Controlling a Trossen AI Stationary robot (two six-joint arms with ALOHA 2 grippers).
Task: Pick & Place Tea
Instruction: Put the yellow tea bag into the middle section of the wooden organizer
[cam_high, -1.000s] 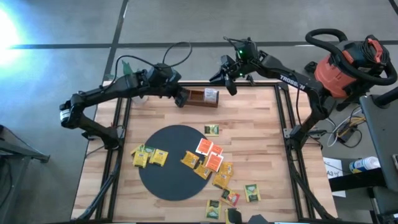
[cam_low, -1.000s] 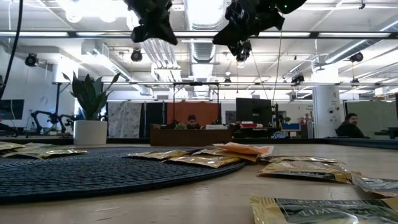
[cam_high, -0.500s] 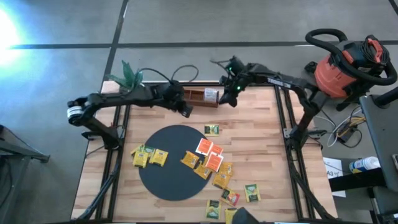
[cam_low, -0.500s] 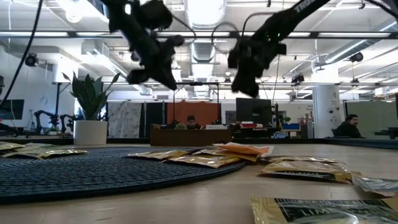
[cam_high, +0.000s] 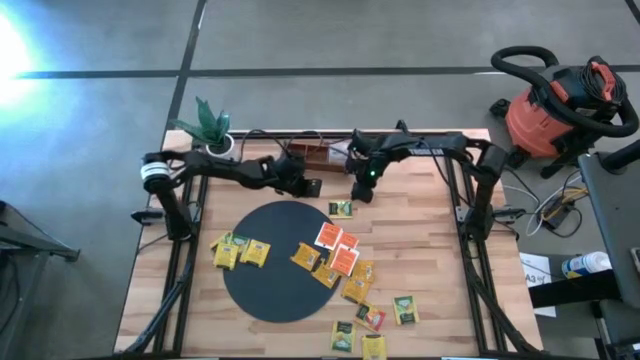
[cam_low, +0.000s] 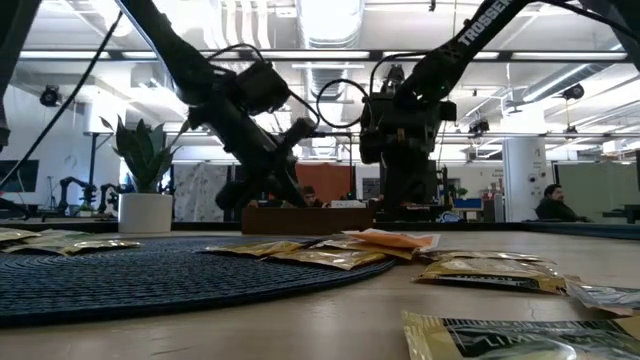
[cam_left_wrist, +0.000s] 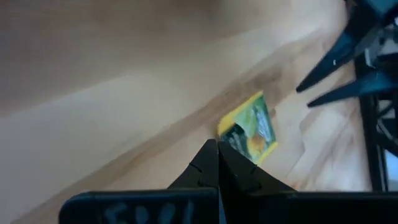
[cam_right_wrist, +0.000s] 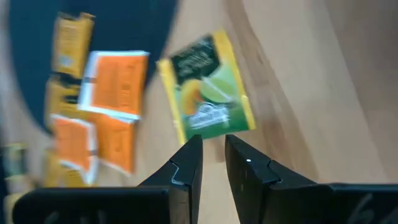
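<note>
High view looks straight down, low view level across the table, both wrist views close on 1 green packet (cam_right_wrist: 207, 99).

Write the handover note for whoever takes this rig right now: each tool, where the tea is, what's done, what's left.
Left tool: shut, empty, above the table's far side near the wooden tray.
Right tool: slightly open, empty, just beyond the green tea packet lying off the black mat.
Tea: other packets scattered on the mat and the table's near right part.
Done: no packet seen in the tray.
Left: pick and place all packets; the green one looks likely first.
</note>
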